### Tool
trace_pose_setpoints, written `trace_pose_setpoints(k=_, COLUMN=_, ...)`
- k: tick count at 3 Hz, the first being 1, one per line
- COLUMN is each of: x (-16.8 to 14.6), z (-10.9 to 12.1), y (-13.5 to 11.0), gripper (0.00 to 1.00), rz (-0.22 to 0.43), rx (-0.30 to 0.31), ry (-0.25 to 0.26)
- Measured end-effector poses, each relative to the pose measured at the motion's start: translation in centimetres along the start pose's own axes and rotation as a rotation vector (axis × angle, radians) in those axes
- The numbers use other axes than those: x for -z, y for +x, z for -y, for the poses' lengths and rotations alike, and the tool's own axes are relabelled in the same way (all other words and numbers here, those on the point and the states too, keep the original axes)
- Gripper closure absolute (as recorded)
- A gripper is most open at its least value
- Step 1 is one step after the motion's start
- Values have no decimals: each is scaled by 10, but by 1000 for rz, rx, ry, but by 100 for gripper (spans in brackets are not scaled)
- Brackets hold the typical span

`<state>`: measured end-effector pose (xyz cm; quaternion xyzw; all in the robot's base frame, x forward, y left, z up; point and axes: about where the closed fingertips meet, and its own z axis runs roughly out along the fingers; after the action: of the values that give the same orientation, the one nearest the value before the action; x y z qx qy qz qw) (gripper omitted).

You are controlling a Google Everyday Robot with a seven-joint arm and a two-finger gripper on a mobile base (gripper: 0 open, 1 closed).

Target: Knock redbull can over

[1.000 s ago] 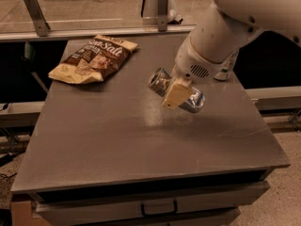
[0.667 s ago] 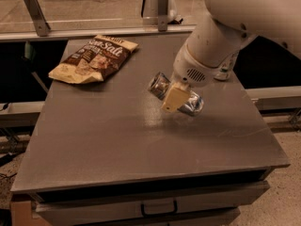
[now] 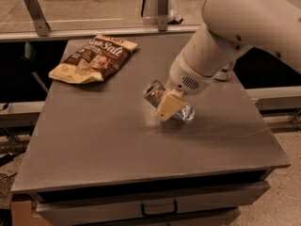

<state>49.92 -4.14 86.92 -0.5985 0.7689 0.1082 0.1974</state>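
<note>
Redbull can (image 3: pixel 185 113) is just right of the centre of the grey table (image 3: pixel 94 145). It's not upright: it looks laid over on its side, one end pointing at the table's far-left corner and the other at its near-right corner. Can't confirm that the whole length touches the table top, since the middle section is covered. Gripper (image 3: pixel 170 108) is low over the table at the same spot and sits straight across the can's midsection, in contact with it. Can't tell whether it's clamped on the can or open and only pressing against it. The white arm (image 3: pixel 244 27) comes in from above the table's far-right corner and slopes down toward the table centre. A brown-and-tan sea salt chip bag (image 3: pixel 94 58) lies flat at the table's far-left corner, well apart from the can. A white can with green markings (image 3: pixel 225 73) stands near the table's far-right edge, mostly hidden behind the arm. There's a drawer with a dark handle (image 3: pixel 157 208) in the table's front face, below the near edge.
</note>
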Motion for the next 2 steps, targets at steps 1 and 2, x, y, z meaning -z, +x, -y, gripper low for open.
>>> trace_pose_setpoints(k=1, x=-2, z=-4, y=-10, gripper=0, rz=43, rx=8, ry=-13)
trace_pose_setpoints(k=2, x=5, z=-9, y=-17, gripper=0, rz=88, rx=14, ry=-8)
